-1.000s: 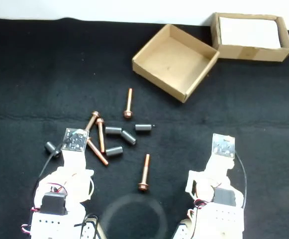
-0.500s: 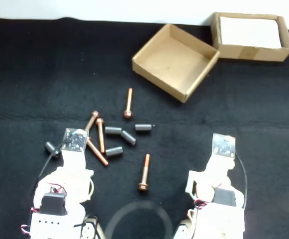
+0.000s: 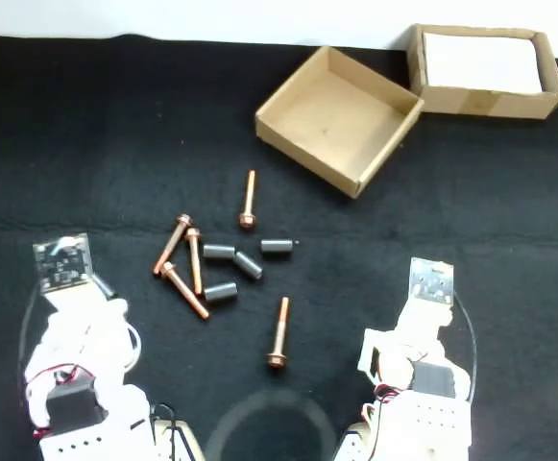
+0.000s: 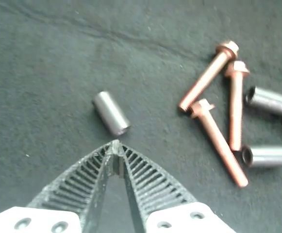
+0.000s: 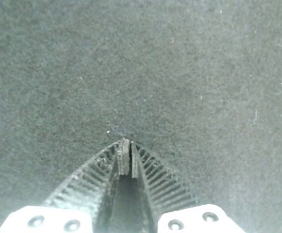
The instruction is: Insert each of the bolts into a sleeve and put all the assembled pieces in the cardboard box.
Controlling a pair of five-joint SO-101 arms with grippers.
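Five copper bolts lie mid-table: one alone at the back, three bunched together, one nearer the front. Grey sleeves are scattered among them. In the left wrist view my left gripper is shut and empty, its tips just short of a lone sleeve; the three bunched bolts and two sleeves lie off to one side. My right gripper is shut over bare black cloth. The open cardboard box stands empty at the back.
A second cardboard box with a white sheet inside stands at the back right corner. Black cloth covers the table. The left arm is at the front left, the right arm at the front right.
The left arm has swung to the left, away from the bunched bolts, which now show in full. The right arm has not moved.
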